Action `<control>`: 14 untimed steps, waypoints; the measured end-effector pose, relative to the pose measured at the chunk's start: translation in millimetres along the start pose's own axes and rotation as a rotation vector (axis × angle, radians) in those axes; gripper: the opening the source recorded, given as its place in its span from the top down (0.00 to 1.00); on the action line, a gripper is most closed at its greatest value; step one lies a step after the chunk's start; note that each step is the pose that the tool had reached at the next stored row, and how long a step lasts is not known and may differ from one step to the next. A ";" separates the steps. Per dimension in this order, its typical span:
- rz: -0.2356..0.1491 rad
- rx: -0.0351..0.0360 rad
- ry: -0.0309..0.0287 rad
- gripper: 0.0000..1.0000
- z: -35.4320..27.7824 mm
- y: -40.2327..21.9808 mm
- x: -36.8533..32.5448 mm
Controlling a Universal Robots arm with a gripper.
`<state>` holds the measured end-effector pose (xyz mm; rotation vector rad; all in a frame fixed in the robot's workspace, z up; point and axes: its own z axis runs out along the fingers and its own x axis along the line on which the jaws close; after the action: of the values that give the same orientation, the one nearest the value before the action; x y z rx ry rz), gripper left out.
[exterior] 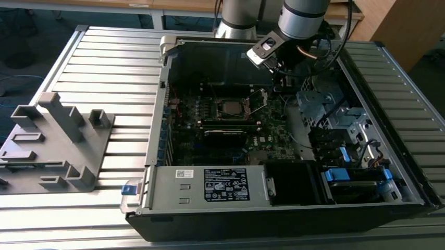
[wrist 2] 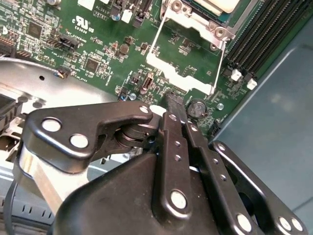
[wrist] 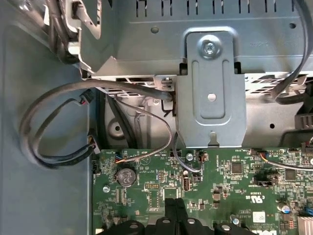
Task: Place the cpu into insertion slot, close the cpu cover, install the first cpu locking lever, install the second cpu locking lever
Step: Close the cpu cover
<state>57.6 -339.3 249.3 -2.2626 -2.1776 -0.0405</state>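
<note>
The insertion slot lies mid-motherboard in the exterior view, with a dull grey square, the cpu, lying in it. The cpu cover stands open on the slot's side toward the exterior view's right. In the second wrist view the cover is a silver frame with an open window, tipped back over the green board, and the cpu is a pale patch at the picture's edge. My gripper hovers just beyond the cover's free edge, shut on nothing. Its tips hang over the board. In the exterior view the gripper is near the case's back wall.
Black memory sticks lie beside the slot. A metal bracket and looping grey cables sit past the board's edge. The drive cage is at the exterior view's right, the power supply in front, a grey fixture outside the case.
</note>
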 end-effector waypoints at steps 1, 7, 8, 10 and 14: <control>0.000 0.0000 -0.0001 0.89 1.7 0.0 0.0; 0.000 0.0000 -0.0001 0.89 8.4 -0.1 -0.2; 0.000 0.0000 -0.0002 0.89 8.4 -0.1 -0.2; 0.000 0.0000 0.0000 0.89 8.6 -0.1 -0.2; 0.000 -0.0001 0.0002 0.89 8.9 -1.0 -0.2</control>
<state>56.7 -339.3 240.4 -2.2626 -2.1775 -0.0409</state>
